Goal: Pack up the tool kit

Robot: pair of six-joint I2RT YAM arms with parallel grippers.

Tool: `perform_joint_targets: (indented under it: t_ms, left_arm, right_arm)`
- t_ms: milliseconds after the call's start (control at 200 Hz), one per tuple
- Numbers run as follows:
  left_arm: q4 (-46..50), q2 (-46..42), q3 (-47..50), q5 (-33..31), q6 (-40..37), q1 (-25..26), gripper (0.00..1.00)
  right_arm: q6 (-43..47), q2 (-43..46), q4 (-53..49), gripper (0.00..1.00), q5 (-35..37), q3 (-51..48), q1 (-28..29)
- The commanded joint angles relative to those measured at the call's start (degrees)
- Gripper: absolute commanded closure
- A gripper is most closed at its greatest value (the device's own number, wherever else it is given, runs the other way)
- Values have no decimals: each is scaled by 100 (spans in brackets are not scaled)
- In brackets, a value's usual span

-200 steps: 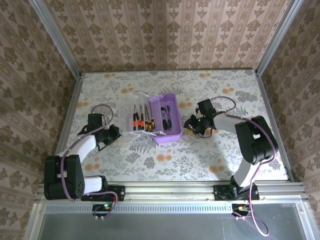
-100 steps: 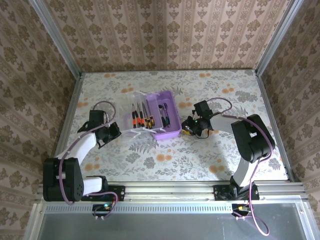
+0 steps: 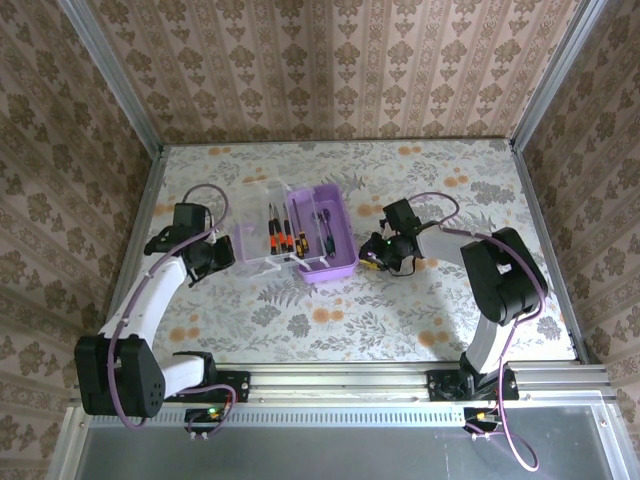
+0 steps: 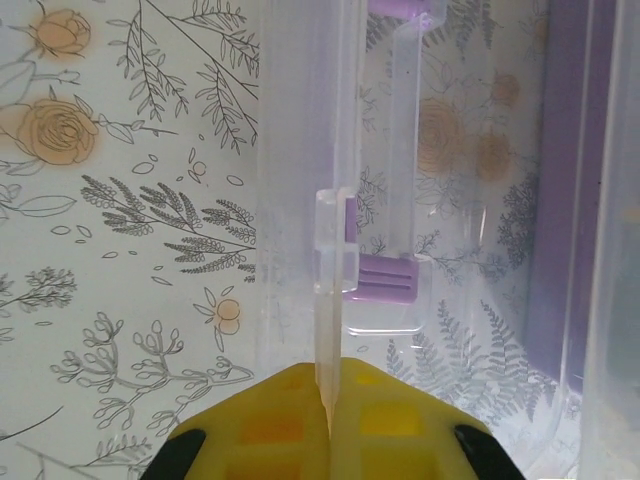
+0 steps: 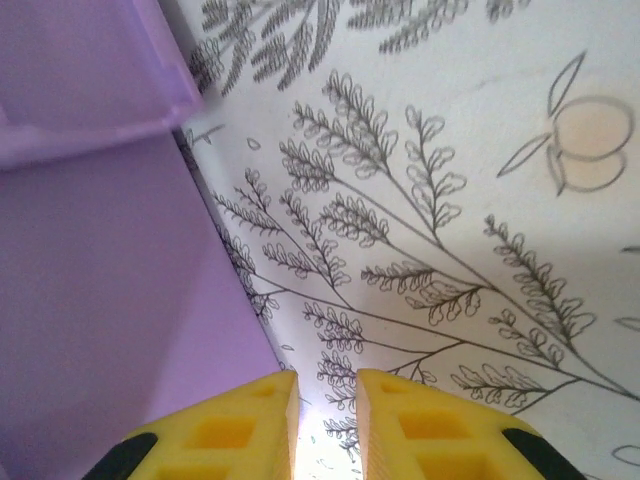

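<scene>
Pinches the thin edge of the clear plastic lid (image 4: pixel 300 150) with the left gripper (image 4: pixel 328 400), jaws pressed tight on it, at 9 o'clock of the purple rectangular plastic tool case (image 3: pixel 342 266) mid-table. Rests the right gripper (image 5: pixel 325 400) at 3 o'clock, just beside the case wall, fingers slightly parted, holding nothing. Shows orange-handled screwdrivers (image 3: pixel 283 235) racked in the case's 9 o'clock half.

The orange-handled tools (image 3: pixel 282 238) in the clear lid (image 3: pixel 254 246) are too small to name.
</scene>
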State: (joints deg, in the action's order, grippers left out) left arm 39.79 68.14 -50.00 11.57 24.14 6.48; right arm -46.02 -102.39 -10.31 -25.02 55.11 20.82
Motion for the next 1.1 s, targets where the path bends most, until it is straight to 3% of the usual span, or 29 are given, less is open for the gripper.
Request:
perform_joint_targets:
  t_ms: [0, 195, 515, 920, 1095]
  left_arm:
    - [415, -172, -533, 41, -349, 37, 100]
    - [749, -51, -915, -56, -614, 133, 100]
    - [1477, 341, -1739, -409, -573, 753, 100]
    - [1723, 498, -2308, -380, -103, 1748, 100]
    - [1577, 546, -2483, -268, 146, 2185, 93]
  right_arm:
    - [234, 18, -314, 76, 207, 319, -43]
    - [32, -304, -43, 75, 8, 584, 46]
    - [-376, -640, 357, 76, 94, 783, 922]
    - [-649, -649, 618, 76, 67, 694, 1169]
    - [-693, -658, 662, 76, 90, 696, 1187]
